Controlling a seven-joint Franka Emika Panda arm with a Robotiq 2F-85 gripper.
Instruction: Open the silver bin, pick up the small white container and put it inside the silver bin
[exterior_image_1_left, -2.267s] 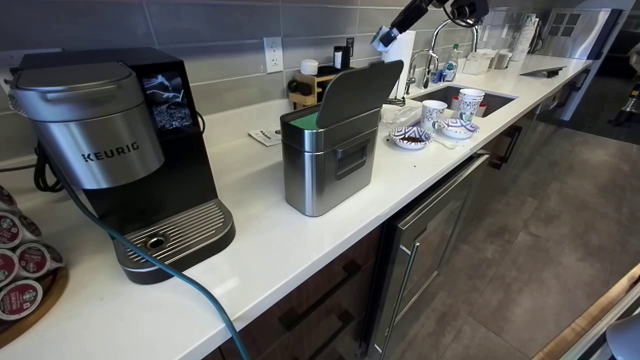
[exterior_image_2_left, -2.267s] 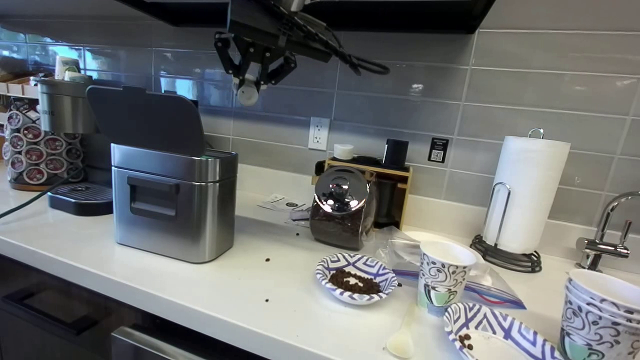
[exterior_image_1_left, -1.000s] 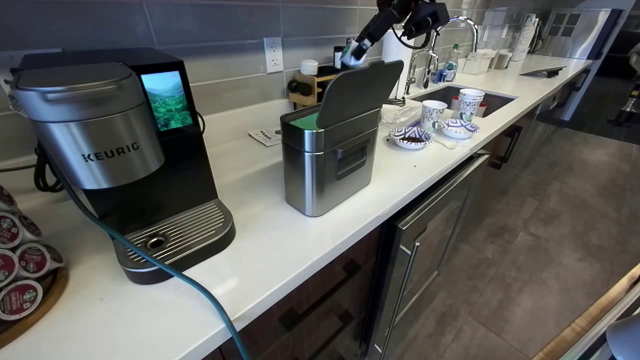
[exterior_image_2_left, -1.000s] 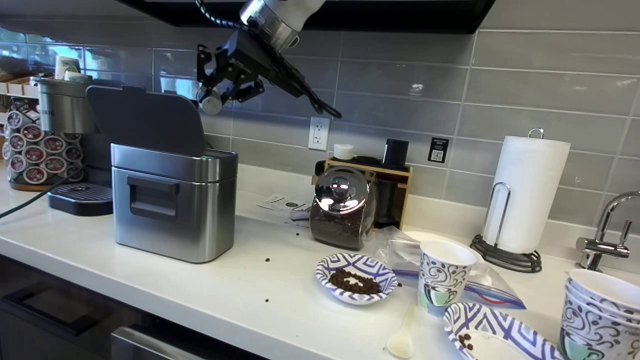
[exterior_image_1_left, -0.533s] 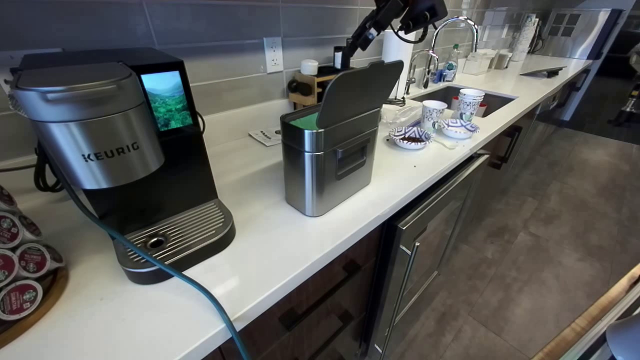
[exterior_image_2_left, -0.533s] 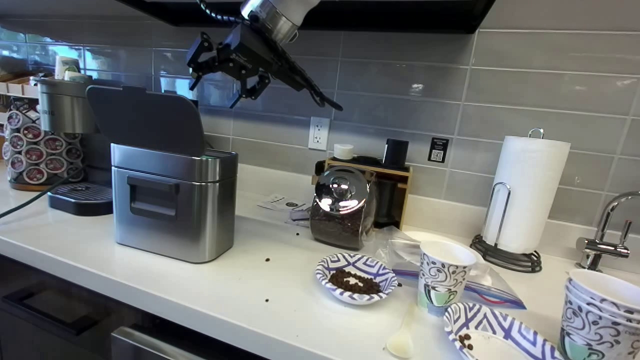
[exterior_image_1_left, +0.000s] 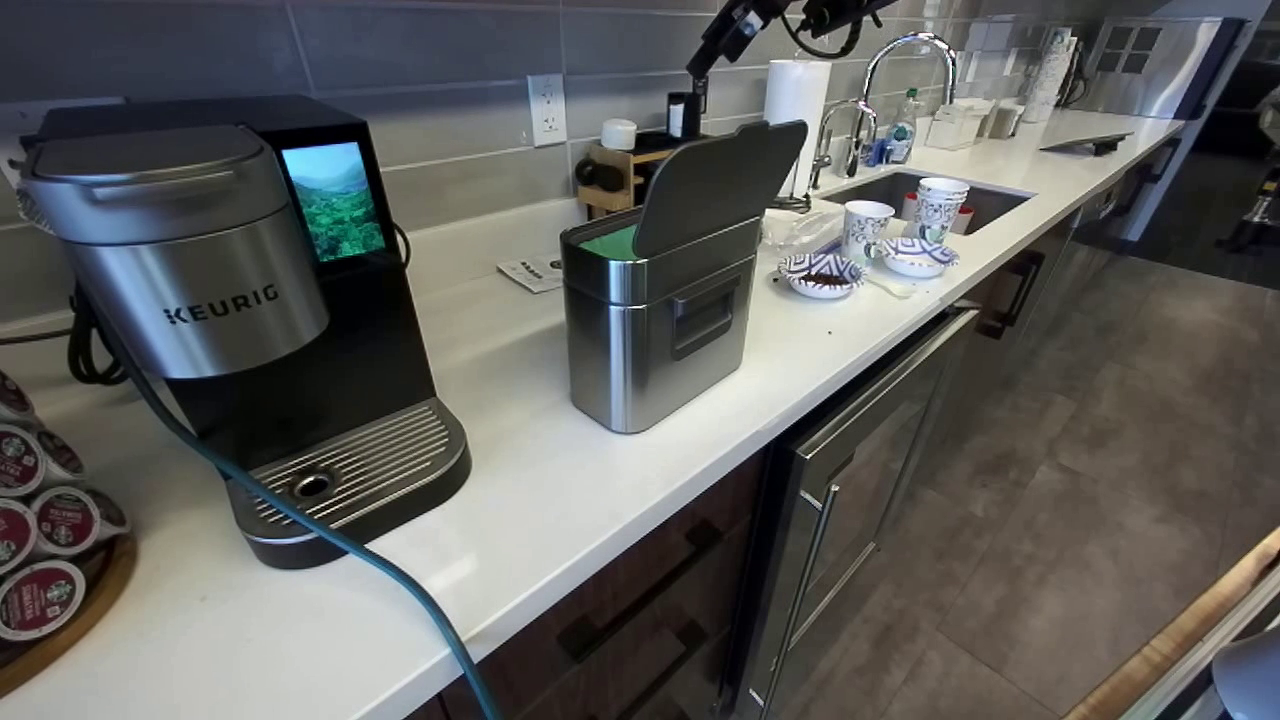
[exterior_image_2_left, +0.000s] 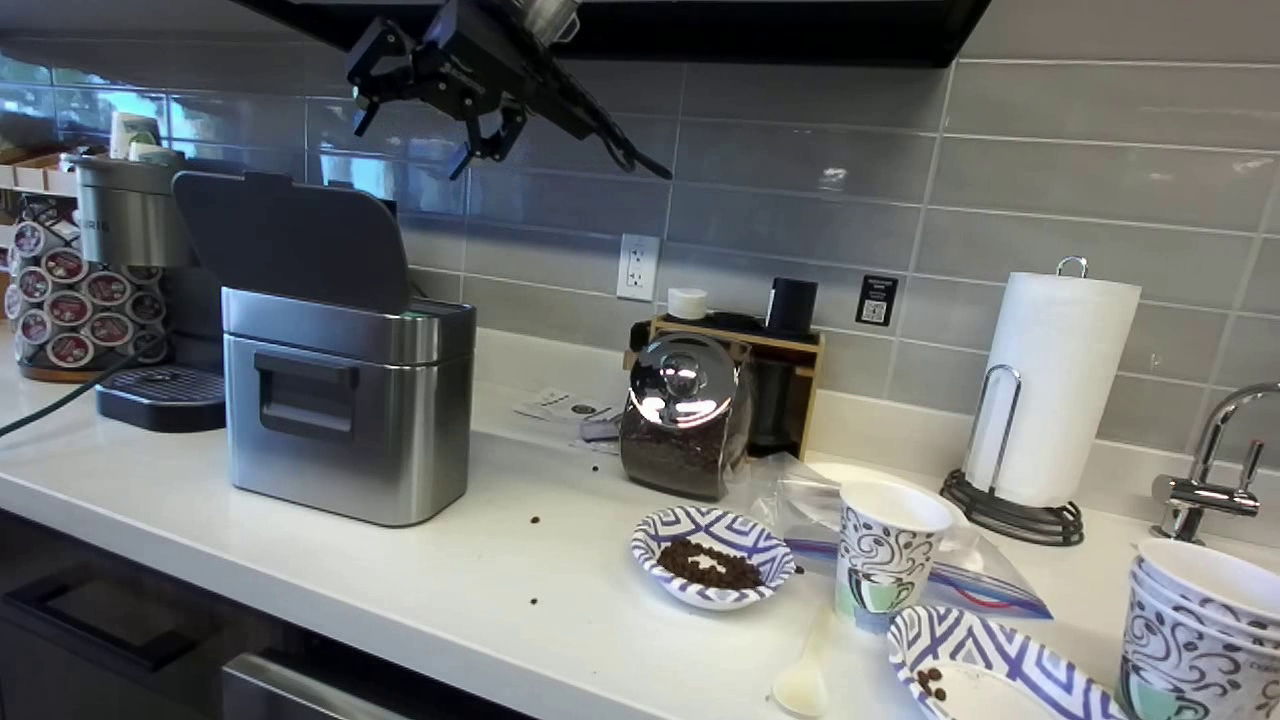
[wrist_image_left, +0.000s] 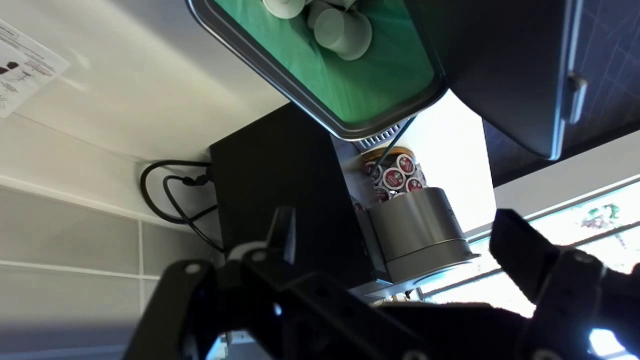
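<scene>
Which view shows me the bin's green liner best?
The wrist view: it looks down into the bin and shows a broad stretch of liner with pale cups on it, though the frame cuts off one end. In both exterior views the raised lid blocks much of the opening, leaving only a small patch of green.

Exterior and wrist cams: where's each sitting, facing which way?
In an exterior view: facing grey tiled wall across white counter; black gripper at top.
In an exterior view: near silver-black Keurig coffee machine, looking along counter; gripper at top.
Wrist view: wrist-mounted, looking down into boxy steel bin; gripper fingers at bottom.
Both exterior views share the bin.
</scene>
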